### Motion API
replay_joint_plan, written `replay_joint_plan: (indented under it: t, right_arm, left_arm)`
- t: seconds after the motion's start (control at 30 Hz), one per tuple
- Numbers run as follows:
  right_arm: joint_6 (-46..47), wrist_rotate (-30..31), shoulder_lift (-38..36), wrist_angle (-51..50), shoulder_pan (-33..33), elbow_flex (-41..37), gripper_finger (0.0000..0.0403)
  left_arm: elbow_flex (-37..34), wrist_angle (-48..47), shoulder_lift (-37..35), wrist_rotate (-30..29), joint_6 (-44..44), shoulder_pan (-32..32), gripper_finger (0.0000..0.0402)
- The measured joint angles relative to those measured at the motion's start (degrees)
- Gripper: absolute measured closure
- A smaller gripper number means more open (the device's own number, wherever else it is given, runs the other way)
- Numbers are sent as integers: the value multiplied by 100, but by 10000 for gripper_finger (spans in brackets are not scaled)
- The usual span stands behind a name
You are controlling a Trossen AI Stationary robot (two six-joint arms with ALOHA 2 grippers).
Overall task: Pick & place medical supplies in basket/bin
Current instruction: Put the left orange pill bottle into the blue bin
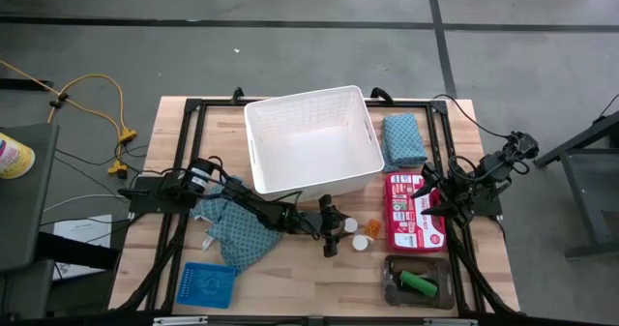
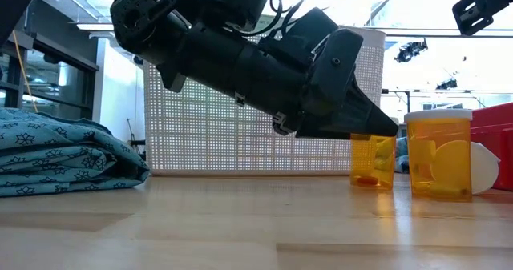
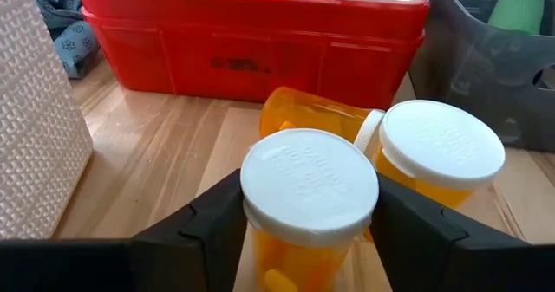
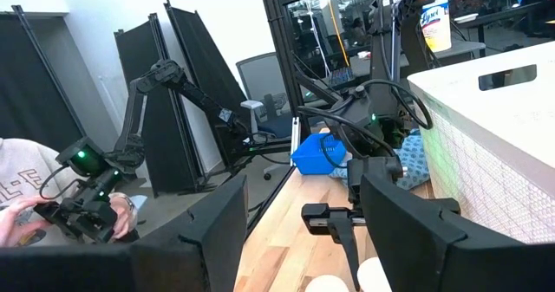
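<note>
the left gripper (image 3: 308,240) has its jaws around, not yet tight on, a small, light, hard, slippery pill bottle (image 3: 305,207) near the table's (image 1: 290,287) middle; hold it below the white cap (image 3: 309,181).

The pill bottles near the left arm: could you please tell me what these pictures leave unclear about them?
- Nearest pill bottle: left wrist view's bottom edge cuts off its base, so whether the left gripper jaws grip it is unclear.
- Tipped bottle: mostly hidden behind the upright ones.
- Bottle contents: blurred through amber plastic in the low view.
- Bottles in the high view: too small for detail.
</note>
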Motion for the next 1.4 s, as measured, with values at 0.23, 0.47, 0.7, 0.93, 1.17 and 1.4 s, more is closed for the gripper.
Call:
replay_joint_plan:
  t: [0.23, 0.47, 0.7, 0.93, 1.17, 1.4]
  right_arm:
    - [-2, 0, 1, 1, 0, 0, 192]
    - [0, 2, 0, -1, 1, 0, 192]
    - [0, 2, 1, 1, 1, 0, 192]
    - [0, 1, 1, -1, 1, 0, 192]
    - [-1, 1, 1, -3, 2, 0, 192]
    - [0, 0, 1, 1, 0, 0, 192]
  left_arm:
    - [0, -5, 0, -4, 64, -11, 200]
    - [-2, 246, 0, -17, 168, -34, 201]
    - [-2, 319, -202, -307, 497, -195, 198]
    - [-2, -156, -646, -745, 596, -533, 196]
    - [-2, -701, -943, -1432, 359, -1155, 195]
    - [-2, -710, -955, -2864, -128, -1955, 195]
